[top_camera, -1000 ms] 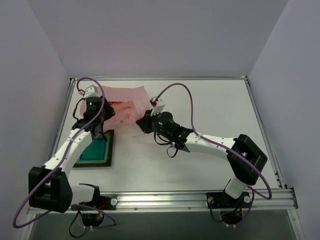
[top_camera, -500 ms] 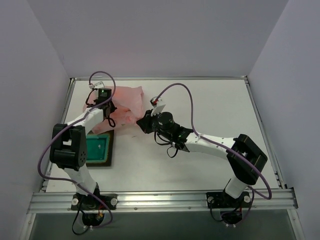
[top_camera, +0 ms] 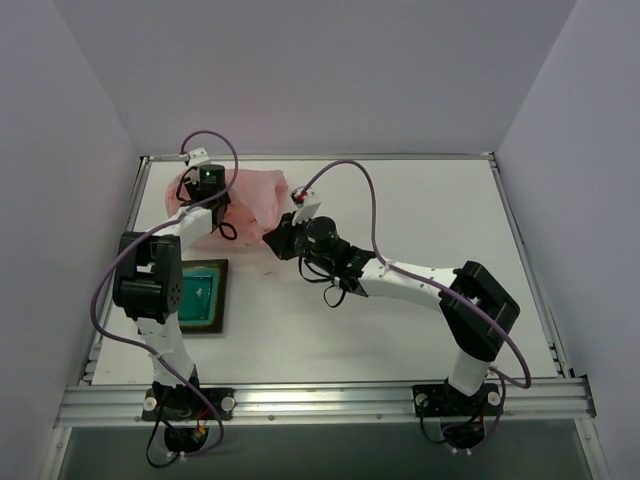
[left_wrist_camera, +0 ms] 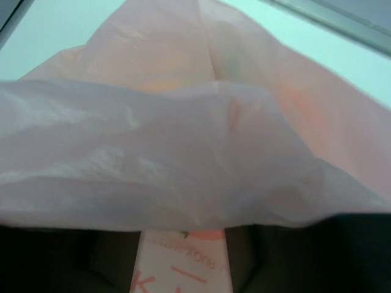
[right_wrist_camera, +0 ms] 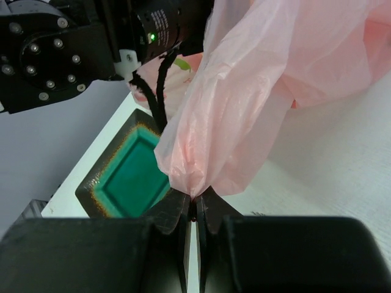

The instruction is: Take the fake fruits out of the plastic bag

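Observation:
The pink plastic bag (top_camera: 245,203) lies at the back left of the table. My right gripper (top_camera: 276,238) is shut on a bunched corner of it, seen in the right wrist view (right_wrist_camera: 197,198), and the bag (right_wrist_camera: 256,91) hangs up from the closed jaws. My left gripper (top_camera: 210,205) is at the bag's left end. Its dark fingers (left_wrist_camera: 67,259) stand apart, with printed bag film (left_wrist_camera: 183,262) between them and a bag layer (left_wrist_camera: 183,152) draped over the tips. The fake fruits are hidden. Only faint orange and green tints show through the film.
A dark square tray with a teal inside (top_camera: 200,293) sits just in front of the bag on the left, also in the right wrist view (right_wrist_camera: 131,174). The left arm's wrist and black cables (right_wrist_camera: 162,79) hang close above the tray. White walls enclose the table.
My left arm has shifted slightly back and right, still at the bag's left end. My right gripper has shifted slightly up and left, still holding the bag corner.

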Tool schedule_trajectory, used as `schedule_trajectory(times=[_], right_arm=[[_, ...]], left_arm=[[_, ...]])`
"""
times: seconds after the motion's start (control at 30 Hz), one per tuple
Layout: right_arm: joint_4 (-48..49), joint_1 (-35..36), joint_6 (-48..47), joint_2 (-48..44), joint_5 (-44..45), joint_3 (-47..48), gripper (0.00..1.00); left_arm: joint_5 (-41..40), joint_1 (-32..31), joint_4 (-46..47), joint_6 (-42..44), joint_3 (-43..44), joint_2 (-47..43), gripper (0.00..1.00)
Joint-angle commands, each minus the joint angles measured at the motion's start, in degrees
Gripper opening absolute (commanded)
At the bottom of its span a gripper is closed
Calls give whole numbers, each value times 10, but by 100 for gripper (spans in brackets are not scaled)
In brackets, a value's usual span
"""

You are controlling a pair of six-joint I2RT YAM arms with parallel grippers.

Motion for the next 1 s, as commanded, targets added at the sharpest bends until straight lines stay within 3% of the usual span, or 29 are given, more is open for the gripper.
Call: schedule_trajectory(times=[0.0, 0.03, 0.07, 0.23, 0.33, 0.5, 0.57, 0.6, 0.73, 0.97], right_arm=[[29, 3, -2, 15, -9, 40, 0], [34, 2, 0, 20, -9, 43, 0], [37, 2, 2, 31, -9, 45, 0], [49, 1, 9, 56, -18, 64, 0], [53, -1, 13, 68, -22, 69, 0], [89, -10, 43, 66, -20, 60, 0], [103, -16, 54, 67, -24, 62, 0], [102, -17, 60, 68, -26, 66, 0], [101, -24, 74, 66, -36, 80, 0], [94, -26, 72, 48, -43, 78, 0]], left_arm=[[27, 21, 26, 41, 71, -1, 33], [39, 22, 10, 45, 76, 3, 12], [45, 20, 2, 45, 78, 6, 3], [49, 13, 38, -12, -18, -41, 2], [41, 9, 22, -41, -33, -74, 18], [49, -6, -7, -94, -79, -151, 28], [59, -10, -14, -106, -106, -166, 27], [60, -14, -17, -114, -117, -179, 20], [65, -23, -6, -152, -164, -185, 10], [52, -24, -29, -124, -68, -79, 8]])
